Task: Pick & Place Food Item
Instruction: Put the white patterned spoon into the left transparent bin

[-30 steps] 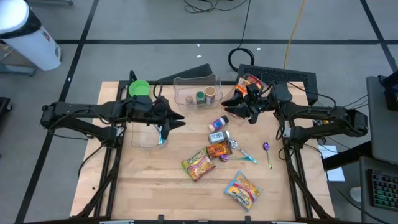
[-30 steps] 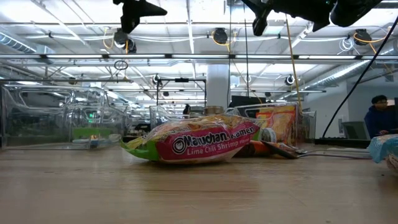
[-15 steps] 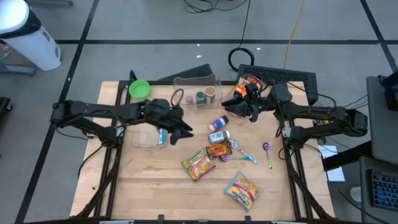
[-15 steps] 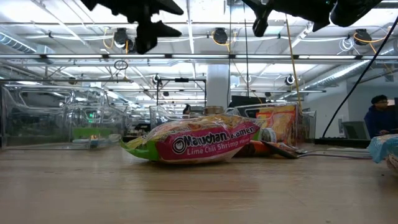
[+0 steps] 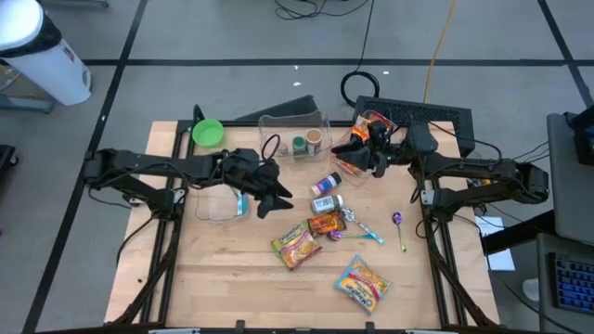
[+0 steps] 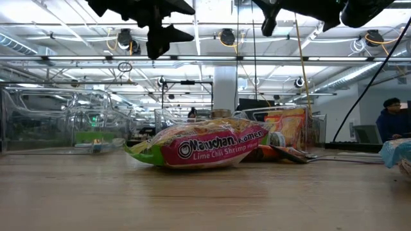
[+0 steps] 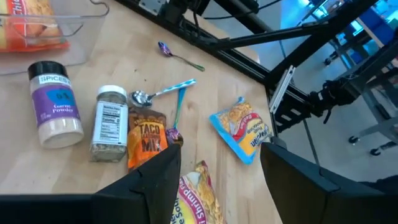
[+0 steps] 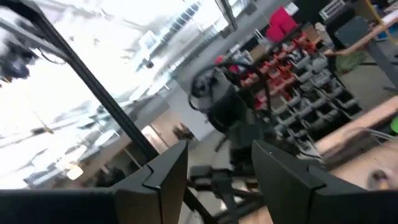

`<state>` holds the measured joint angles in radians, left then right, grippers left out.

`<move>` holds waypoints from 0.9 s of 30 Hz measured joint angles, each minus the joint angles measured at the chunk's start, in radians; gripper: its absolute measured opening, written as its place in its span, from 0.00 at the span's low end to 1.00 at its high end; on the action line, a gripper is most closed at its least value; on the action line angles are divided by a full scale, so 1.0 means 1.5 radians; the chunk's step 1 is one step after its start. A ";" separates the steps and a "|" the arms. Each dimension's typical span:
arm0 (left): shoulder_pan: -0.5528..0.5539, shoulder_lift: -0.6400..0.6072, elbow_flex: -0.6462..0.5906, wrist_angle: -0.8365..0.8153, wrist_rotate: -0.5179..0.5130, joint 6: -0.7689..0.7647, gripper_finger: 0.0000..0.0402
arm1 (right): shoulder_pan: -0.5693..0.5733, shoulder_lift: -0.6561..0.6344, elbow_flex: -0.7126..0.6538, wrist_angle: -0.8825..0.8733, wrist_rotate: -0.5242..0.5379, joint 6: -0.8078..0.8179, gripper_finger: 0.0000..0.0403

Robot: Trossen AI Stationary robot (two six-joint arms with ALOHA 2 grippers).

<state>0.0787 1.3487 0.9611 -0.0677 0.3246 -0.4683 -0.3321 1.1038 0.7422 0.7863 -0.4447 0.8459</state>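
Pink-and-green Maruchan ramen packet [image 5: 295,243] lies flat on the wooden table [image 5: 223,278], centre-front (orange taco mix pouch [image 5: 326,224] just beside it). Left gripper [image 5: 275,197] hovers above nearby, fingers parted, empty. Right gripper [image 5: 358,160] raised at back right, fingers apart, holding nothing.

my bench [image 5: 232,269] sits in even overhead light, with soft, short shadows. from bench height, ceiling lamps [image 6: 229,36] glare white and the near wood blurs, while the noodle packet [image 6: 199,146] stays sharp. my right wrist view is smeared and washed out by bright ceiling lights.
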 joint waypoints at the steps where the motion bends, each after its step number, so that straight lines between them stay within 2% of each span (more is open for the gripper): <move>1: 0.000 0.000 0.000 -0.004 0.002 0.000 0.57 | 0.000 0.000 0.000 0.016 -0.001 0.016 0.42; 8: 0.003 0.001 0.000 -0.006 -0.006 0.001 0.57 | 0.039 0.000 0.013 0.176 0.001 0.092 0.44; 13: 0.015 0.001 0.000 -0.006 -0.008 0.021 0.57 | 0.101 0.000 0.115 0.115 0.017 0.024 0.48; 16: 0.027 0.001 0.000 -0.003 -0.008 0.028 0.57 | 0.135 0.000 0.206 -0.067 0.016 -0.080 0.50; 19: 0.040 0.001 0.000 -0.004 -0.008 0.027 0.57 | 0.164 0.007 0.308 -0.336 0.022 -0.189 0.51; 24: 0.050 0.001 0.000 -0.005 -0.008 0.028 0.57 | 0.201 0.043 0.444 -0.753 0.115 -0.320 0.50; 27: 0.053 0.001 0.000 -0.005 -0.008 0.026 0.57 | 0.214 0.059 0.445 -0.882 0.174 -0.384 0.50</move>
<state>0.1575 1.3495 0.9612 -0.0755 0.3129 -0.4287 -0.0109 1.1923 1.4104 -0.5366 -0.1843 0.2696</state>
